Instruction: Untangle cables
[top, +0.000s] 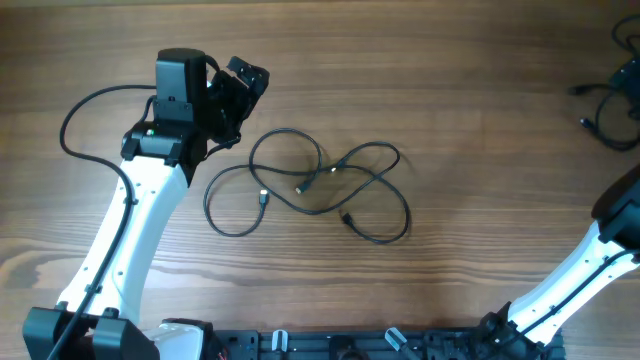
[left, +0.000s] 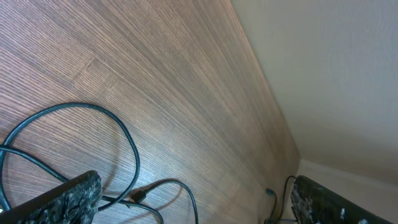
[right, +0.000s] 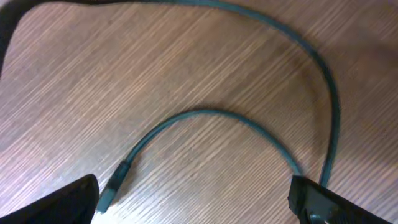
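Several thin black cables (top: 310, 185) lie in loose crossing loops at the middle of the table, small plug ends among them. My left gripper (top: 243, 100) hovers just up and left of them, open. In the left wrist view the gripper (left: 193, 208) stands wide, with a cable loop (left: 93, 109) and a plug (left: 138, 195) on the wood by the left finger (left: 62, 202). More cable (top: 612, 100) lies at the far right. In the right wrist view my right gripper (right: 193, 205) is open over a curved cable (right: 205, 113) whose plug (right: 115, 183) lies near the left finger; nothing is held.
The wooden table (top: 450, 90) ends at a pale wall (left: 336, 74) seen in the left wrist view. The white right arm (top: 560, 285) rises from the base rail (top: 350, 345) at the front edge and leaves the overhead view at the right. The left arm's thick black cord (top: 75, 115) loops at the left.
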